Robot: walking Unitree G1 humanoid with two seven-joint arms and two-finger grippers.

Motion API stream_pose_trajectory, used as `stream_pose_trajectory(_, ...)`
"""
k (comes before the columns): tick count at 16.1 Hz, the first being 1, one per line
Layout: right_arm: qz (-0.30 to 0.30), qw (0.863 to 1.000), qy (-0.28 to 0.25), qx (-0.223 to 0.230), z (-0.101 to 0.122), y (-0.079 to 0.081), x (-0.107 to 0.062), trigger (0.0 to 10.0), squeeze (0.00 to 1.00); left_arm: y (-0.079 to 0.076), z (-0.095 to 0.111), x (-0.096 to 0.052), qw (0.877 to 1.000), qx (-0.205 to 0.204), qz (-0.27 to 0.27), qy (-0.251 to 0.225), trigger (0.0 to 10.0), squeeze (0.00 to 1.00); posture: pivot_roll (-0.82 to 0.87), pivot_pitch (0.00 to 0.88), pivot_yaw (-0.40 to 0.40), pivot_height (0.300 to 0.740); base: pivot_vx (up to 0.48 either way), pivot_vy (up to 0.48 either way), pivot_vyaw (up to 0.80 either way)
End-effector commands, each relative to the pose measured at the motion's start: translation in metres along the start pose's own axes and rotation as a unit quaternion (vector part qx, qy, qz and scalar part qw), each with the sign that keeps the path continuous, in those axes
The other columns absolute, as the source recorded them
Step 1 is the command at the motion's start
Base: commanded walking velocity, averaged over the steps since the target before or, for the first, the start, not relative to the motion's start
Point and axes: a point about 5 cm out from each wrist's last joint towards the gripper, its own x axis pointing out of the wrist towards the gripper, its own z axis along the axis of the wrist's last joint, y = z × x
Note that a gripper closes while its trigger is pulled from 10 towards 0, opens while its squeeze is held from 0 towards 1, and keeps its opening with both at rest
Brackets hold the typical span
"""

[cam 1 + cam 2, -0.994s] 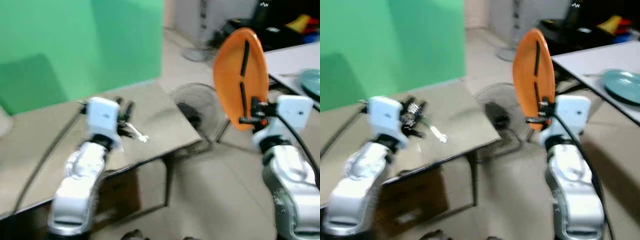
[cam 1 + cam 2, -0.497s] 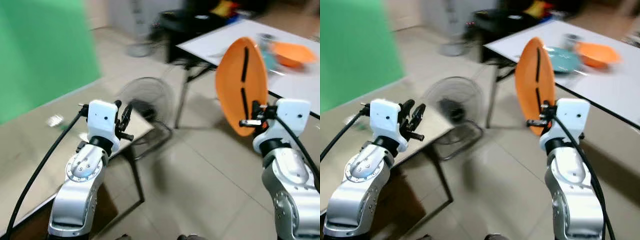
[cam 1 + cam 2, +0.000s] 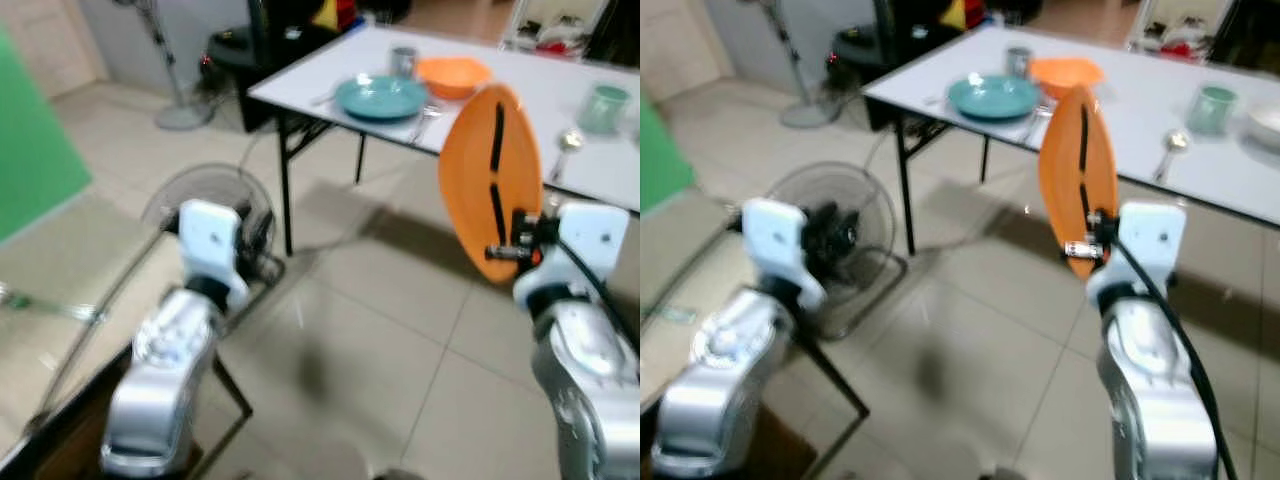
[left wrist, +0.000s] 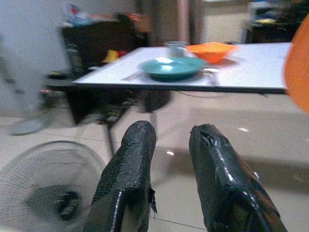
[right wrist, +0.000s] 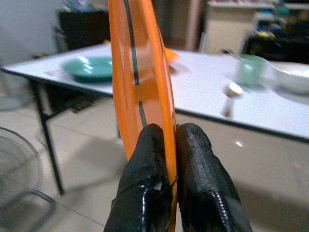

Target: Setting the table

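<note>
Plate: the flat orange plastic plate (image 3: 489, 180) stands on edge, pinched at its lower rim by the right end effector (image 5: 166, 147), near the long white bench (image 3: 1200, 150).
Change: a second ago a green wall faced the robot; now the bench does, so delivery is close.
Bench: teal plate (image 3: 381, 97), orange bowl (image 3: 453, 72), green cup (image 3: 603, 106).
Left end effector (image 4: 169, 140): fingers slightly spread, empty, above the floor fan (image 3: 205, 205).
</note>
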Motion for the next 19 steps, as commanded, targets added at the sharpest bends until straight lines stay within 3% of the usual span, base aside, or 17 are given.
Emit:
stream_pose_trajectory(1,-0.007,0.999,-0.031,0.007,0.0138,-0.001,-0.0033,10.0,0.0,0.0044,0.0015,-0.0012,1.0,0.015,0.007,-0.006,10.0,0.0,0.03,0.0,0.037,0.74,0.0,0.0,-0.8)
stream_pose_trajectory(10,0.0,1.0,-0.031,0.0,0.0152,-0.0013,-0.0039,10.0,0.0,-0.0002,0.0025,0.0008,1.0,0.008,-0.013,-0.016,10.0,0.0,0.03,0.0,0.034,0.74,0.058,0.0,-0.77)
stream_pose_trajectory(19,-0.002,1.0,-0.025,0.014,0.0103,-0.0007,-0.0033,10.0,0.0,-0.0001,0.0031,0.0079,0.999,0.012,-0.024,-0.018,10.0,0.0,0.01,0.0,0.063,0.74,0.292,0.0,0.0)
